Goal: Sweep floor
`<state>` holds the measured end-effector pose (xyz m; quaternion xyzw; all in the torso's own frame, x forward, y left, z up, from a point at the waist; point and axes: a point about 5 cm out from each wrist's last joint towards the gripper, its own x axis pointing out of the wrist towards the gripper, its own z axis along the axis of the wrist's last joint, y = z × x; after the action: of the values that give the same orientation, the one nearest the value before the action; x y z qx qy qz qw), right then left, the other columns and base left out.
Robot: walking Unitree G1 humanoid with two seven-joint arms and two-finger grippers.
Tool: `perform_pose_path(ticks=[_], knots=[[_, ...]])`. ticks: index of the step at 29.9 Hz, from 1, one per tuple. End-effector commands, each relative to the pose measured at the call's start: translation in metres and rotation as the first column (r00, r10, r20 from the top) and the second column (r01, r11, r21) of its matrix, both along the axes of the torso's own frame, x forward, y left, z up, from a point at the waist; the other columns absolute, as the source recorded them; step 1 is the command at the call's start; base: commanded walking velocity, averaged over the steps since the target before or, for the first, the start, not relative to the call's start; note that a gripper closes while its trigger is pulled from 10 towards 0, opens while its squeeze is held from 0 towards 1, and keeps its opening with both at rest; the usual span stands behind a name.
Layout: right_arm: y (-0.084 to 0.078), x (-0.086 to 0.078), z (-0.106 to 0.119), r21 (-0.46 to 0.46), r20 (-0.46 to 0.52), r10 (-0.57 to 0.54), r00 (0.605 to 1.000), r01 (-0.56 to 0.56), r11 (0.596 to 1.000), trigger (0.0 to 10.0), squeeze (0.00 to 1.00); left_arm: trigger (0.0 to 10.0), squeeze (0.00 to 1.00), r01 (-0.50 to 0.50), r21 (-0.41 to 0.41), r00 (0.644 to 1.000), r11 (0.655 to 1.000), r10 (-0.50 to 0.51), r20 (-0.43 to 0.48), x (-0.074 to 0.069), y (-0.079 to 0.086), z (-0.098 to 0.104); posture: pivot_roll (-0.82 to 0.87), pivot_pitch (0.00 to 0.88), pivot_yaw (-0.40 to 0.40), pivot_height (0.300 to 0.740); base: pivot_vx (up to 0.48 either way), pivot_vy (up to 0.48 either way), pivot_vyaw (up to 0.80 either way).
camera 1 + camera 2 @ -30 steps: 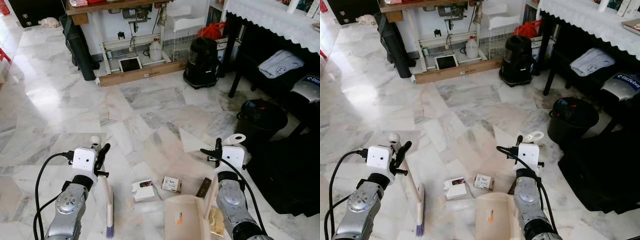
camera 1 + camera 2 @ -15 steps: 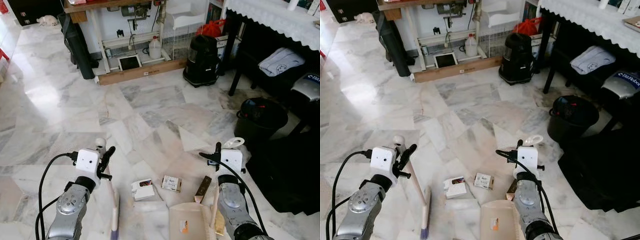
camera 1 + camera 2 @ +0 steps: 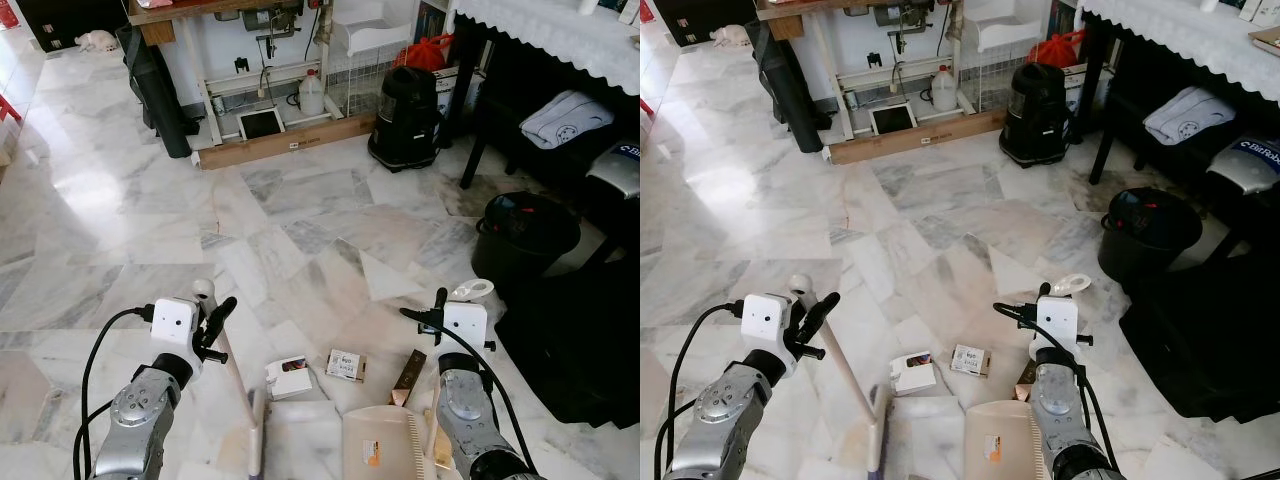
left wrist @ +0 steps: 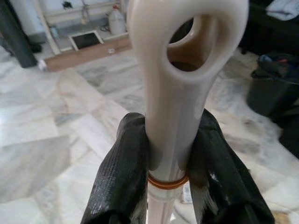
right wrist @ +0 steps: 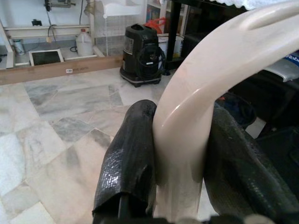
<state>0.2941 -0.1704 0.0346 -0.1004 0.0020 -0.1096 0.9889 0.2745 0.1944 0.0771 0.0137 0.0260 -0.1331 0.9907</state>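
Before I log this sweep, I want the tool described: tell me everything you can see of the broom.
The broom is cream plastic with a slim handle ending in a hanging loop and an orange ring lower down. The left claw is shut on the handle just under the loop. The handle slants down toward the robot's right to a narrow head with purple bristles on the marble floor, close to the dustpan.

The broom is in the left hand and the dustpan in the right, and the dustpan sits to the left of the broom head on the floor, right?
Not quite. The left eye view shows the dustpan to the right of the broom head. The left hand does clamp the broom handle, and the right hand the dustpan handle.
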Motion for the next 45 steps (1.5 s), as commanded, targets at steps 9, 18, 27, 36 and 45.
perform_pose_path(ticks=[9, 18, 27, 36, 45], knots=[[-0.001, -0.003, -0.005, -0.033, -0.028, 0.000, 1.000, -0.001, 0.999, 10.0, 0.00, 10.0, 0.00, 0.173, -0.152, 0.979, 0.973, -0.186, -0.079, -0.002, -0.003, 0.009, 0.20, 0.084, 0.074, 0.740, 0.000, 0.000, 0.00], [-0.001, -0.002, -0.005, -0.041, -0.035, -0.006, 0.999, 0.005, 0.999, 10.0, 0.00, 10.0, 0.00, 0.316, -0.243, 0.934, 0.917, -0.346, -0.093, -0.008, -0.010, 0.024, 0.21, 0.082, 0.071, 0.740, 0.000, 0.000, 0.00], [0.000, -0.001, -0.005, -0.041, -0.038, -0.007, 0.999, 0.006, 0.999, 10.0, 0.00, 10.0, 0.00, 0.297, -0.228, 0.949, 0.927, -0.313, -0.035, -0.003, -0.006, 0.044, 0.21, 0.075, 0.070, 0.740, 0.000, 0.000, 0.00], [0.000, -0.001, -0.005, -0.041, -0.040, -0.011, 0.999, 0.009, 0.999, 10.0, 0.00, 10.0, 0.00, 0.229, -0.226, 0.972, 0.947, -0.210, 0.104, 0.005, 0.003, 0.078, 0.21, 0.067, 0.071, 0.740, 0.000, 0.000, 0.00], [0.000, -0.001, -0.006, -0.042, -0.042, -0.011, 0.999, 0.009, 0.999, 10.0, 0.00, 10.0, 0.00, 0.205, -0.264, 0.969, 0.942, -0.158, 0.187, 0.010, 0.012, 0.105, 0.21, 0.058, 0.070, 0.740, 0.000, 0.000, 0.00]])
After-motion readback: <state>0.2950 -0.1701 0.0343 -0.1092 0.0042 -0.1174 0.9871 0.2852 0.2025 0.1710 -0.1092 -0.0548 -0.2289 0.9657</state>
